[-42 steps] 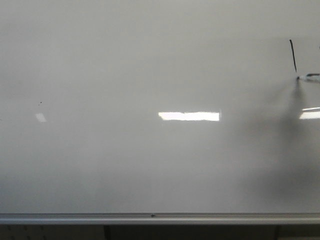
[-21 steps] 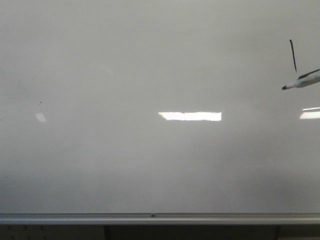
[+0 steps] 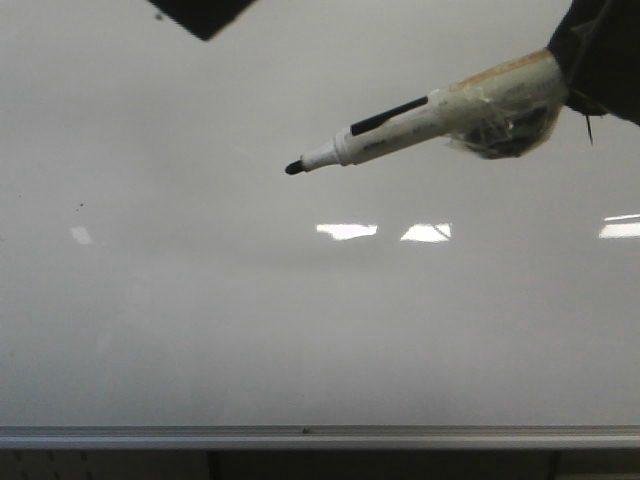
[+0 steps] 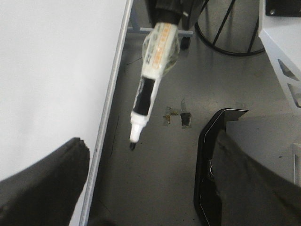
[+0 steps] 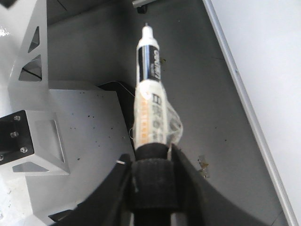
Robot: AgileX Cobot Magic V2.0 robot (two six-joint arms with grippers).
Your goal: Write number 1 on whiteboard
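whiteboard [image 3: 300,330] glossy smooth white-grey, bright light glare on it; bottom edge a silver brushed metal frame [image 3: 320,437]. marker [image 3: 420,120] smooth white plastic barrel, black label, black tip looks matt like felt; rear part wrapped in clear crinkled shiny tape. right gripper [image 5: 151,181] pads matt black, rubbery or cloth-like strap look. left gripper fingers [image 4: 42,188] matt black. grey floor [image 4: 164,179] dull, scuffed. white painted metal base [image 5: 51,132] speckled.
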